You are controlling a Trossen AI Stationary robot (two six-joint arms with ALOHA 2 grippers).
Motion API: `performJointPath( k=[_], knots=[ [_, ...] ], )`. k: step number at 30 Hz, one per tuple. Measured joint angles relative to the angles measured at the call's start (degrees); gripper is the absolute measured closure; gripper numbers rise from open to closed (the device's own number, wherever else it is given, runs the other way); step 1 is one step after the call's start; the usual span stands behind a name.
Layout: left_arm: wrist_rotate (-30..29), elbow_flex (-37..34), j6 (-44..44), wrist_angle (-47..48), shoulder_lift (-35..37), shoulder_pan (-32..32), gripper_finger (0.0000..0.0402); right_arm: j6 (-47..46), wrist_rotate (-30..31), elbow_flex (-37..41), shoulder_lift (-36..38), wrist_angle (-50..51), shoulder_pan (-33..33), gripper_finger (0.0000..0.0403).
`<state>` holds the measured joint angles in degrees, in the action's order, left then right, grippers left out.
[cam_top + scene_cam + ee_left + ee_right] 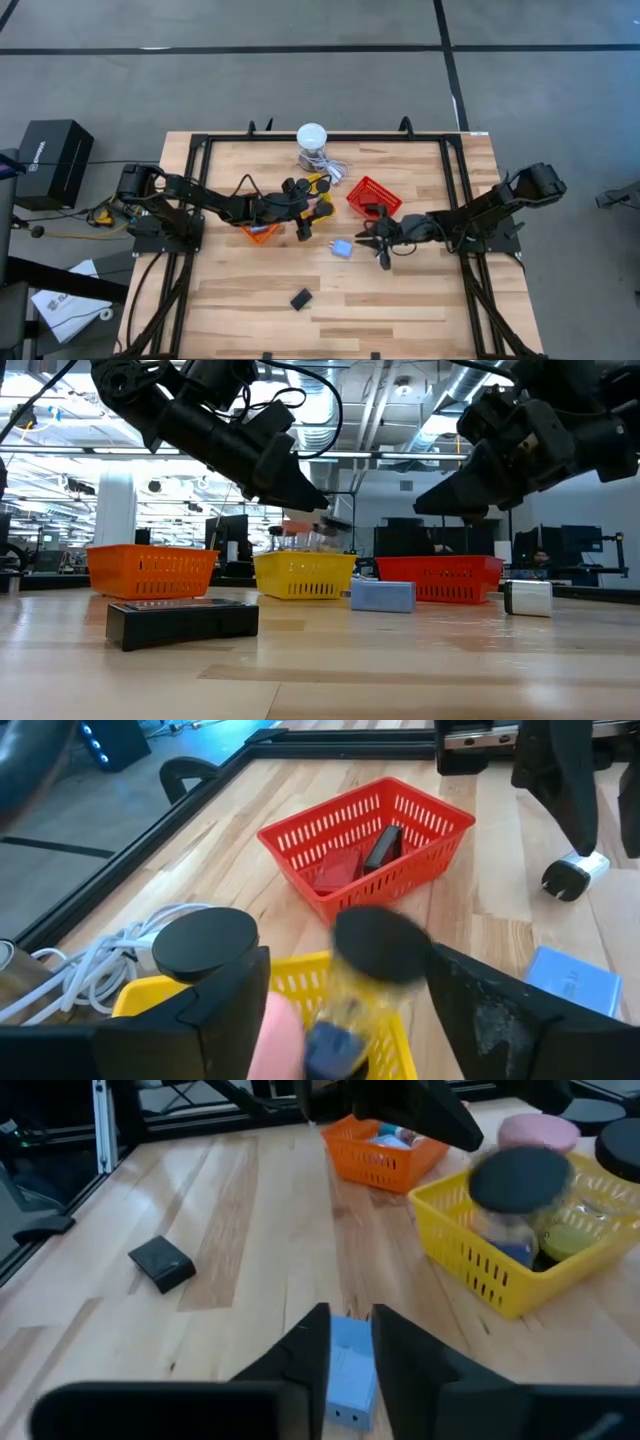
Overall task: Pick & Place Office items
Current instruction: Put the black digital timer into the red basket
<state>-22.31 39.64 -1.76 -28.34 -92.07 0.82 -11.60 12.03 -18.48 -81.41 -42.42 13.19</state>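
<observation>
Resting flat on wooden tabletop [420, 300]: light-blue block [349, 1365], long axis running straight ahead of right end effector [350, 1342], fingers slightly apart, above and short of its near end; left end effector [340, 1005] spread, farther off.

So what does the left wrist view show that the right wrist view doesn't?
Only the left wrist view shows the red basket with a red block and a black bar inside, plus the white cable. Only the right wrist view shows the orange basket, the black bar lying alone on the table, and the pink disc. Both show the yellow basket, a black disc blurred above it, and the light-blue block.
</observation>
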Motion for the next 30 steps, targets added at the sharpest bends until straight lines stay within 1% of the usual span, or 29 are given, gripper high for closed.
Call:
performJointPath(
  k=[3,6,19,25,28,30],
  knots=[
    [0.0,0.0,0.7,0.0,0.0,0.0,0.0125,0.0,0.0,-0.1,0.0,0.7,0.0,0.0312],
    [0.0,0.0,1.1,-0.1,0.0,0.0,0.0117,-0.4,0.0,-0.1,0.0,0.6,0.0,0.0295],
    [0.0,0.0,1.5,-0.3,0.4,0.3,0.0120,-0.5,0.0,-0.1,0.0,0.4,0.7,0.0207],
    [0.0,0.0,1.9,0.0,5.5,1.8,0.0120,-1.2,0.0,-0.3,0.0,0.1,0.9,0.0186],
    [0.0,0.0,1.9,-0.1,9.3,2.8,0.0120,-2.2,0.1,-2.7,0.0,1.4,2.1,0.0188],
    [0.0,0.1,1.9,0.5,11.7,3.3,0.0120,-1.0,0.0,-5.3,0.0,4.6,3.1,0.0193]
  ],
)
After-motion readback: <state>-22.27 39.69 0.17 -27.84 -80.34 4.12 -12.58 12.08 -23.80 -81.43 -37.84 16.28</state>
